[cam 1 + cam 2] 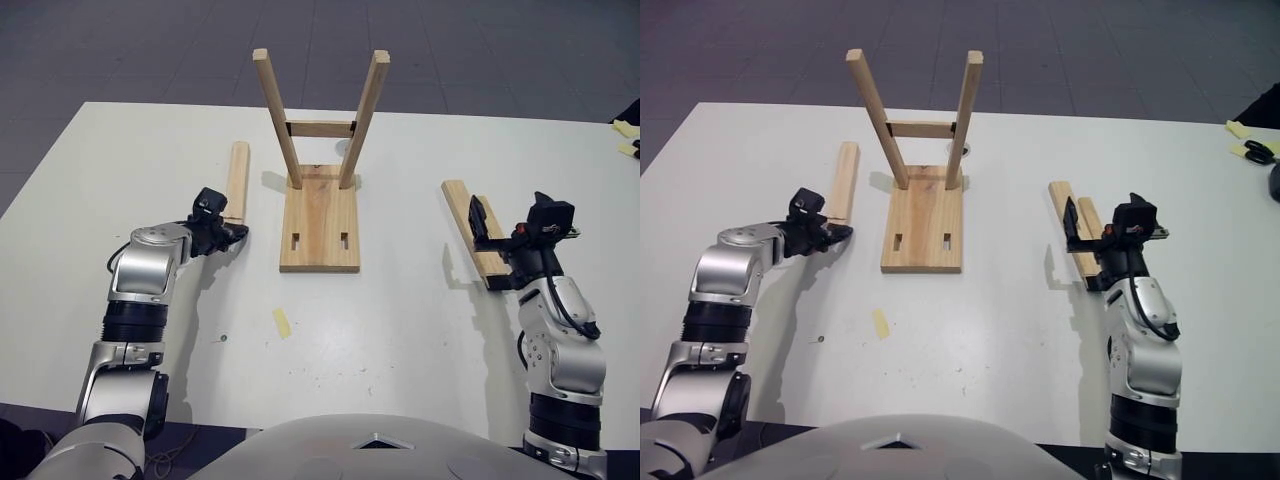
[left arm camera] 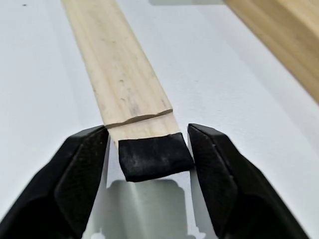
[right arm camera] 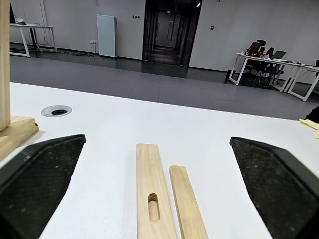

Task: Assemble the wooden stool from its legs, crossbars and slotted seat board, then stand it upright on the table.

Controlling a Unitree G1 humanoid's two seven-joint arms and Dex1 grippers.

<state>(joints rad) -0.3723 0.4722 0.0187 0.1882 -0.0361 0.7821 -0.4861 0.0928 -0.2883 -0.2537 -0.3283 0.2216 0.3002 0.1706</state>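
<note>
White worktop point(image 1: 420, 330) fills my head feed, with dark floor beyond its far edge. My left end effector point(image 2: 147, 128) is narrowly parted, its fingers point(image 2: 79, 169) on either side of the black-capped near end of a loose leg point(image 1: 237, 178); I see no contact. That leg lies flat, pointing toward 12 o'clock. My right end effector point(image 3: 158, 140) is spread wide at the near end of a slotted leg point(image 3: 152, 189) and a thinner crossbar point(image 3: 187, 199), which lie flat side by side. Between the arms the seat board point(image 1: 320, 225) lies flat, with two upright legs point(image 1: 278, 118) planted in its 12 o'clock end and joined by a fitted crossbar point(image 1: 321, 128). Two open slots face 6 o'clock. The loose leg is at the board's 9 o'clock and the pair at its 3 o'clock.
</note>
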